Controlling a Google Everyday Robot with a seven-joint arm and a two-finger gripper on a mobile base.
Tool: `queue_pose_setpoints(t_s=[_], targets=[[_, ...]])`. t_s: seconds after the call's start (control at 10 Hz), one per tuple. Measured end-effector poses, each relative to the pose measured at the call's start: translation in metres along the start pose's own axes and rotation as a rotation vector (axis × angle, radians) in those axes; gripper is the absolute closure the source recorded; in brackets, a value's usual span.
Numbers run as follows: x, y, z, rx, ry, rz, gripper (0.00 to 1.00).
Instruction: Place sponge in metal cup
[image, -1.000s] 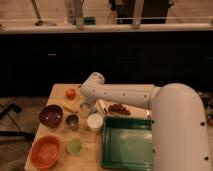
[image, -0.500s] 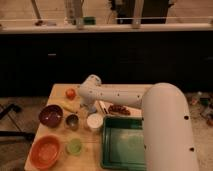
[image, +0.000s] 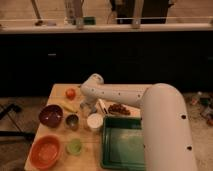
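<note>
The metal cup stands on the wooden table, between the purple bowl and the white cup. My white arm reaches in from the right, with its joint at the table's back middle. The gripper hangs down from that joint, just behind and to the right of the metal cup and low behind the white cup. The sponge does not show; it may be hidden at the gripper or behind the arm.
An orange bowl and a translucent green cup sit at the front left. A green tray fills the front right. An orange fruit, a yellow item and a brown item lie near the arm.
The thick near part of my arm has swung left. The gripper end has stayed over the table's middle, near the cups.
</note>
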Motion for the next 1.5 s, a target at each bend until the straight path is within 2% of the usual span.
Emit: queue_pose_setpoints(t_s=[0.4, 0.7, 0.8, 1.0, 1.5], targets=[[0.016, -0.001, 0.01, -0.047, 0.032, 0.011, 0.2], [0.021, 0.005, 0.015, -0.063, 0.058, -0.009, 0.2], [0.025, 0.009, 0.016, -0.066, 0.069, -0.024, 0.25], [0.026, 0.013, 0.017, -0.066, 0.075, -0.058, 0.42], [0.022, 0.015, 0.015, -0.061, 0.081, -0.07, 0.94]])
